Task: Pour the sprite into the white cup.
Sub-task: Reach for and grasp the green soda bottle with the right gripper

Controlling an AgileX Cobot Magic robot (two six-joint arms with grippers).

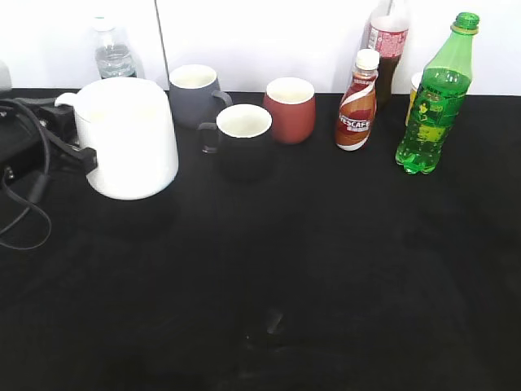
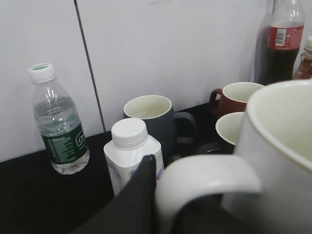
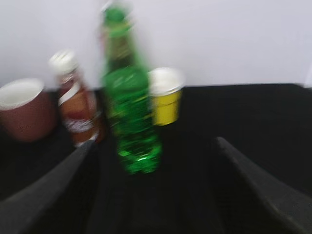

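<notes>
The white cup (image 1: 130, 138) is upright at the left of the table. My left gripper (image 1: 81, 155) is shut on its loop handle (image 2: 209, 178), with one black finger (image 2: 144, 195) against the outside of the loop. The sprite (image 1: 433, 102), a tall green bottle with its green cap on, stands upright at the back right. In the right wrist view it (image 3: 129, 112) is blurred and stands a little ahead, left of centre between my fingers. My right gripper (image 3: 161, 146) is open and empty; it is out of the exterior view.
Behind the white cup are a grey mug (image 1: 194, 94), a black mug with a white inside (image 1: 242, 140), a red-brown cup (image 1: 290, 107), a Nescafe bottle (image 1: 356, 102), a cola bottle (image 1: 387, 41) and a water bottle (image 1: 112, 53). A yellow cup (image 3: 165, 97) stands behind the sprite. A small white bottle (image 2: 130, 153) is near the handle. Cables (image 1: 24, 195) lie at the left edge.
</notes>
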